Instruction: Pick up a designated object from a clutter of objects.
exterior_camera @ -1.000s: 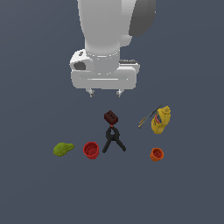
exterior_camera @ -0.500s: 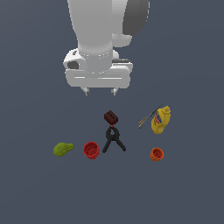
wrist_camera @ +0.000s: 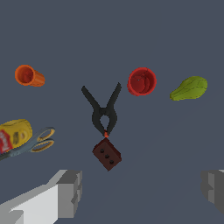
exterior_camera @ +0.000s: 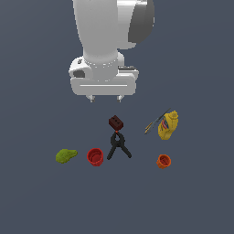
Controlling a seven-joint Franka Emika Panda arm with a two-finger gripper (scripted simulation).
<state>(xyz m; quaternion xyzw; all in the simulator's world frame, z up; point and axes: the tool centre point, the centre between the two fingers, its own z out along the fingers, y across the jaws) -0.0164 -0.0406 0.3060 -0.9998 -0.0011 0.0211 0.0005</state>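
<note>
Before my white gripper (exterior_camera: 105, 98): a dark red-brown block (exterior_camera: 116, 122), black clamp (exterior_camera: 119, 146), red cup (exterior_camera: 95, 156), orange cup (exterior_camera: 163, 161), yellow bottle (exterior_camera: 167, 125).

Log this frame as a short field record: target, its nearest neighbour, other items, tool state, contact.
target: small dark red-brown block with holes on one face
nearest neighbour: black spring clamp, tip at the block's edge
other items: red cup, orange cup, green lumpy object, yellow bottle, scissors beside the bottle
tool: open, above the clutter
contact: none, nothing held
</note>
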